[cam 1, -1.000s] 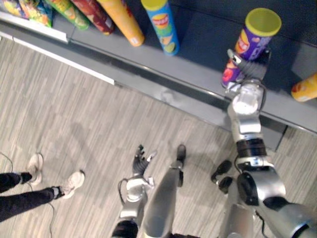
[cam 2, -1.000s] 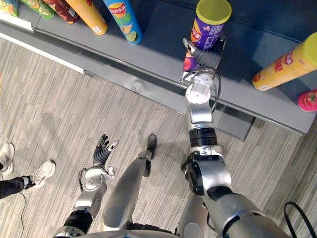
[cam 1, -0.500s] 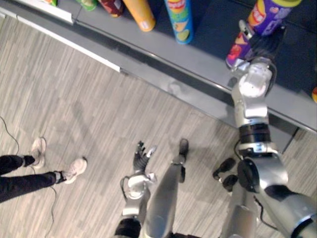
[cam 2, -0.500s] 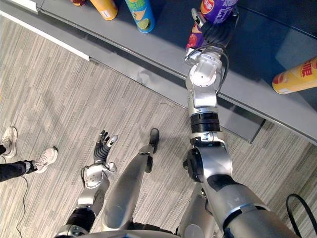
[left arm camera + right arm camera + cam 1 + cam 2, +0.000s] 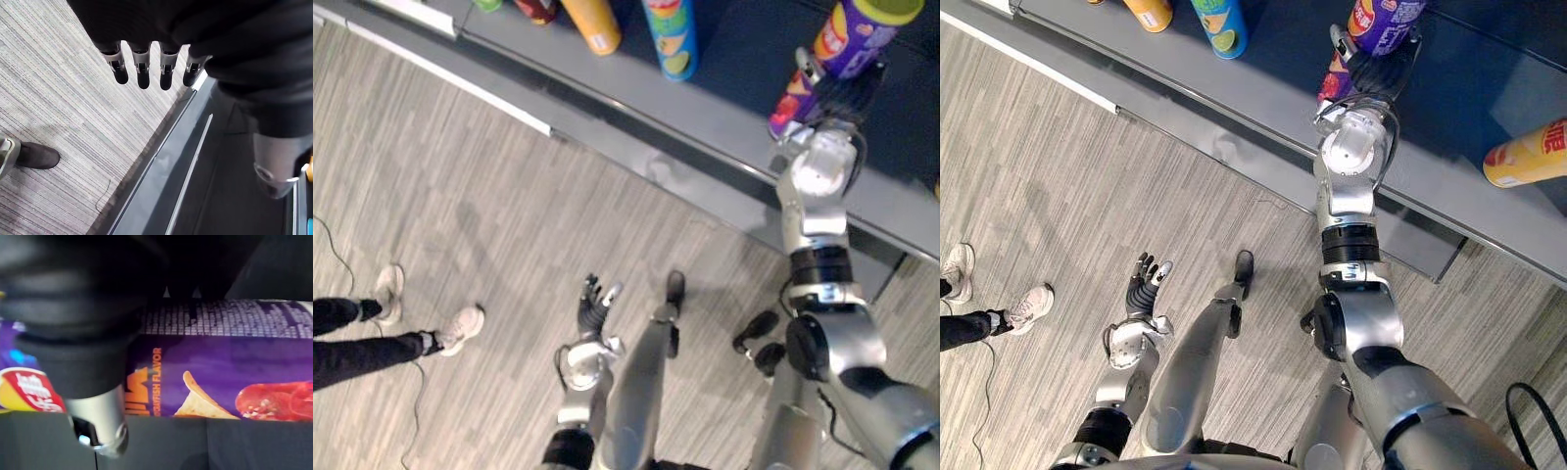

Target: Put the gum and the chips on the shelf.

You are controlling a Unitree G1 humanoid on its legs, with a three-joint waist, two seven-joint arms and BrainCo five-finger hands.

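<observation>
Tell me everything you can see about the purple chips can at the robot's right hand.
The purple chips can is a tall tube with a yellow-green lid, seemingly printed cardboard. Its wrap shows a chip, a red slice, small white print and an orange-red patch near the base. It is held roughly upright above the dark grey shelf, right of a blue can. The right hand is curled round its lower half, thumb across the front.

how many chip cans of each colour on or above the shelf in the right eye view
orange cans: 2
blue can: 1
purple can: 1
total: 4
</observation>
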